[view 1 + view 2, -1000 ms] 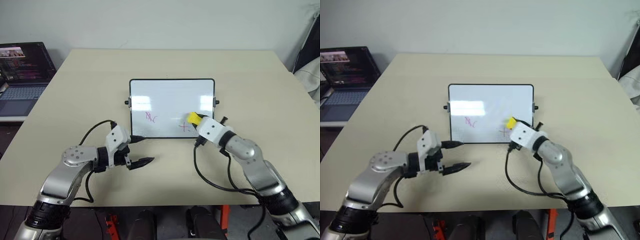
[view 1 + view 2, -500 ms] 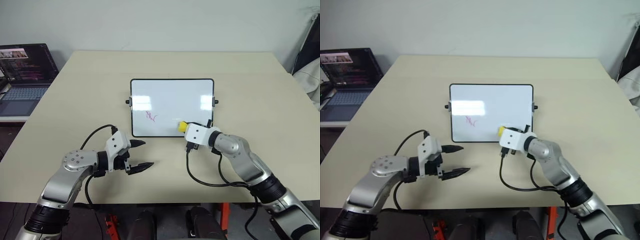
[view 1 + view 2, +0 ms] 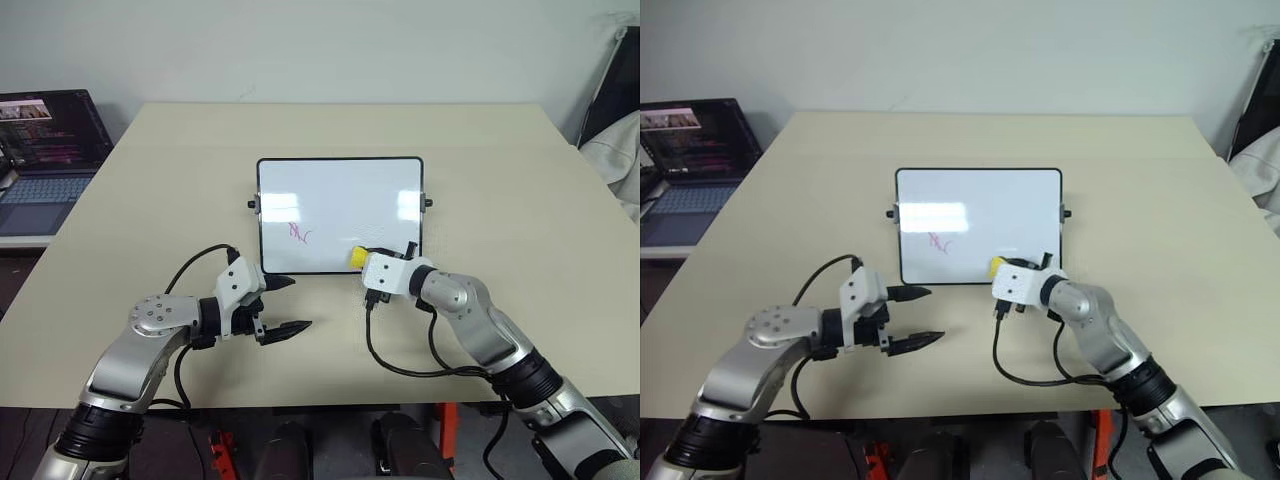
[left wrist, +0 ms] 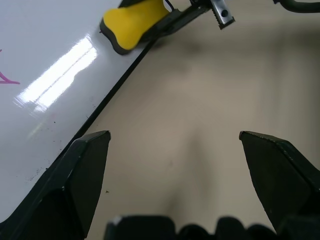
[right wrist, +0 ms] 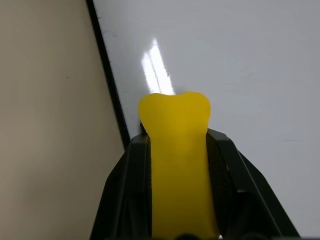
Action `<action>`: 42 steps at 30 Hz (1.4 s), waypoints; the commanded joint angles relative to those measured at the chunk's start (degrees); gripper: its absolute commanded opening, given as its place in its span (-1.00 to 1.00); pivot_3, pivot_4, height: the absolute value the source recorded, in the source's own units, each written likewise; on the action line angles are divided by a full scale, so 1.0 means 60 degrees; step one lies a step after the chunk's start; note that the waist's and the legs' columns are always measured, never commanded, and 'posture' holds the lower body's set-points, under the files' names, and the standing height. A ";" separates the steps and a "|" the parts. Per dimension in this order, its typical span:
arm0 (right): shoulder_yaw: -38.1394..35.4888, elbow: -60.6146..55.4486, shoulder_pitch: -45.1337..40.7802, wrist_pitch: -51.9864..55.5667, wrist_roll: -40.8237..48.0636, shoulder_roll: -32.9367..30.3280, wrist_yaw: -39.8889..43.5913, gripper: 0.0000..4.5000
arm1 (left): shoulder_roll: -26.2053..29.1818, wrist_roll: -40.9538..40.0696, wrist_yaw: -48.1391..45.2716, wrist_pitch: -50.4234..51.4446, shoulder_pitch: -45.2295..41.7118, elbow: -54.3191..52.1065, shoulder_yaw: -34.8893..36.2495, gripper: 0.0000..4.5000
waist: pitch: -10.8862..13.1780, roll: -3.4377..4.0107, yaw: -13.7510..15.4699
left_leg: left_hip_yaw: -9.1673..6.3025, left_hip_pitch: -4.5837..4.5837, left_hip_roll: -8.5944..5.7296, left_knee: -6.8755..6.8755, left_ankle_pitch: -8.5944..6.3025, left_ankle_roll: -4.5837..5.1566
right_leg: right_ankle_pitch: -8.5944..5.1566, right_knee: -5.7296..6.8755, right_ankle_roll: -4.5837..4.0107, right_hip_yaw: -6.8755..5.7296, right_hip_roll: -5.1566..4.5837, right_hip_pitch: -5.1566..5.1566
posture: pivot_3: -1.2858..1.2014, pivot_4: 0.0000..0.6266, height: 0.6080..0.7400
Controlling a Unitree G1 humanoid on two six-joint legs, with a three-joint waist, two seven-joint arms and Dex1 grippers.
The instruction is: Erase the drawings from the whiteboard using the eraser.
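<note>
Right tool (image 3: 362, 260) pinches the small yellow block eraser (image 3: 357, 256) on the glossy black-framed whiteboard's (image 3: 340, 190) near edge; left tool (image 3: 285, 305) spread.

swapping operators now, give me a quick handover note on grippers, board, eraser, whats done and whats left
Right gripper: shut on the eraser, which sits on the whiteboard at its near edge, right of centre.
Left gripper: open, holding nothing, over the table just off the board's near-left corner.
Whiteboard: propped up mid-table.
Done: the near-right part of the board by the eraser looks clean.
Left: one pink scribble left of centre on the near half. The eraser would probably sweep left along the board to reach it.
</note>
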 commanded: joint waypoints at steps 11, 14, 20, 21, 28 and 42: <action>-0.0455 -0.0048 0.0093 0.0561 -0.0510 -0.0748 0.0732 -0.50 | -0.0041 -0.0147 0.0097 0.0161 -0.0116 -0.0483 0.0049 1.00 | -0.0009 -0.0014 0.0046 | -0.0001 0.0011 -0.0003 0.0012 0.0001 0.0003 | 0.0001 -0.0008 0.0001 -0.0014 -0.0001 0.0030 | 0.03 -0.52 1.00; -0.0852 0.0216 -0.0176 0.0576 -0.0599 -0.0689 0.0109 -0.50 | -0.0028 -0.0159 0.0104 0.0201 -0.0108 -0.0522 0.0057 1.00 | -0.0009 -0.0014 0.0037 | 0.0001 0.0021 0.0003 0.0014 0.0002 0.0003 | 0.0003 -0.0003 -0.0002 -0.0003 -0.0001 0.0031 | 0.03 -0.52 1.00; -0.0578 -0.0045 0.0154 0.0547 -0.0303 -0.1273 0.1226 -0.50 | -0.0042 -0.0180 0.0131 0.0271 -0.0120 -0.0580 0.0029 1.00 | -0.0010 -0.0016 0.0098 | -0.0001 0.0080 -0.0004 0.0028 0.0014 0.0011 | 0.0015 -0.0024 0.0000 -0.0026 0.0001 0.0126 | 0.03 -0.52 1.00; -0.0421 -0.0183 0.0231 0.0494 -0.0266 -0.1341 0.1516 -0.50 | -0.0045 -0.0180 0.0131 0.0272 -0.0124 -0.0577 0.0025 1.00 | -0.0011 -0.0017 0.0101 | 0.0001 0.0108 -0.0007 0.0021 0.0013 0.0011 | 0.0006 -0.0032 0.0012 -0.0026 0.0001 0.0153 | 0.03 -0.52 1.00; -0.0375 -0.0332 0.0069 0.0425 -0.0603 -0.0698 0.1029 -0.50 | -0.0045 -0.0149 0.0115 0.0210 -0.0128 -0.0447 0.0040 1.00 | -0.0013 -0.0020 -0.0035 | 0.0008 0.0155 0.0013 -0.0015 0.0013 0.0011 | -0.0013 -0.0029 0.0039 0.0012 -0.0004 0.0161 | 0.03 -0.52 1.00; 0.0023 -0.0203 0.0168 -0.0079 -0.0405 -0.0376 0.1365 -0.50 | -0.0065 -0.0123 0.0158 0.0187 -0.0086 -0.0386 0.0054 1.00 | -0.0011 -0.0018 -0.0111 | 0.0005 0.0152 0.0006 -0.0037 0.0009 0.0009 | 0.0000 -0.0032 0.0013 0.0010 -0.0005 0.0151 | 0.03 -0.52 1.00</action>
